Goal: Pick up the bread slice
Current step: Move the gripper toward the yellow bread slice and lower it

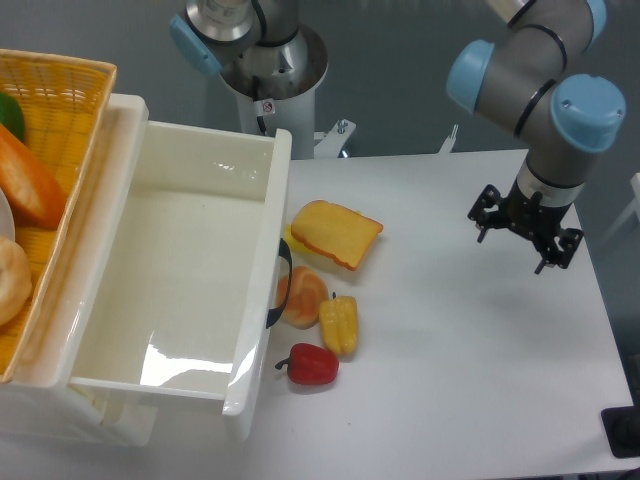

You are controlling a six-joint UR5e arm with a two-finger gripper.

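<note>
The bread slice (335,233) lies flat on the white table, yellow-orange with a darker crust edge, just right of the white bin. My gripper (524,232) hangs above the table at the right, well apart from the bread slice, about a third of the frame width to its right. The dark fingers (545,255) point down, seen from above, and hold nothing. They are open.
A white plastic bin (180,290) stands left of the bread. A round orange-tan piece (303,297), a yellow bell pepper (339,324) and a red pepper (312,365) lie below the bread. A wicker basket (45,150) with food sits at the far left.
</note>
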